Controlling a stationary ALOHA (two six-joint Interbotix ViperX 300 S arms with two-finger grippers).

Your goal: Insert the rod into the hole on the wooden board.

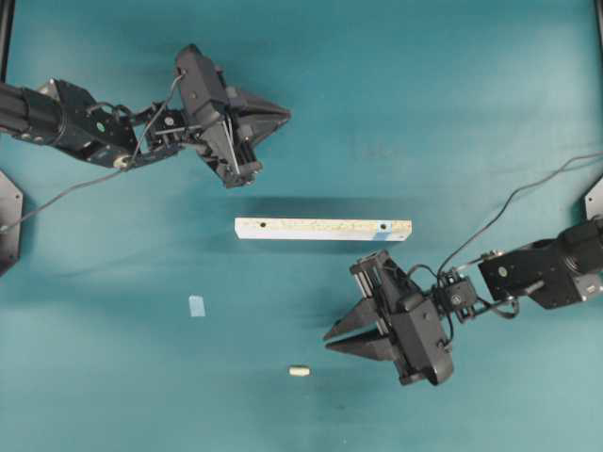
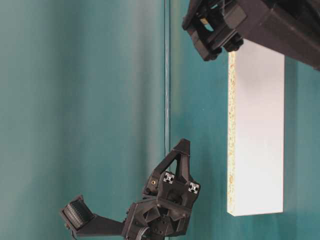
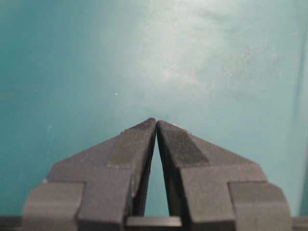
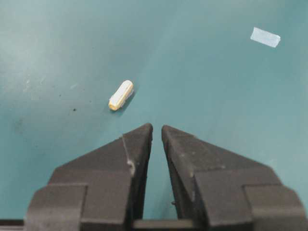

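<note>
**Mia:** Overhead view first. We see the rod (image 1: pixel 299 371) lying flat on the green surface (image 1: pixel 113 395), low in the picture. It is apart from the board (image 1: pixel 323 229), which lies in the middle.

**Ben:** Where is our hole (image 1: pixel 383 227)?

**Mia:** Near the blue end of the board, on the right. Nothing is in it yet.

**Ben:** And our hands?

**Mia:** The right hand (image 1: pixel 327 343) is near the rod, with its tips almost together. A thin gap shows between them in the right wrist view, and nothing is in it. The left hand (image 1: pixel 285 116) is above the board, well away from the rod. Its tips meet, and it is empty too.

**Ben:** What could go wrong?

**Mia:** We think the rod could roll, because it is round and tiny. If our right hand comes down with its tips so close, it may push the rod away and not catch it. We would need to open wider first.

**Ben:** Anything else?

**Mia:** The board has another dark hole (image 1: pixel 262 225) at its plain end. We could pick the wrong one. The board may also slide if we push and nothing holds it.

**Ben:** Is anything in our way?

**Mia:** Only a bit of blue tape (image 1: pixel 196 306), off to the left. The path to the rod looks free.
</note>
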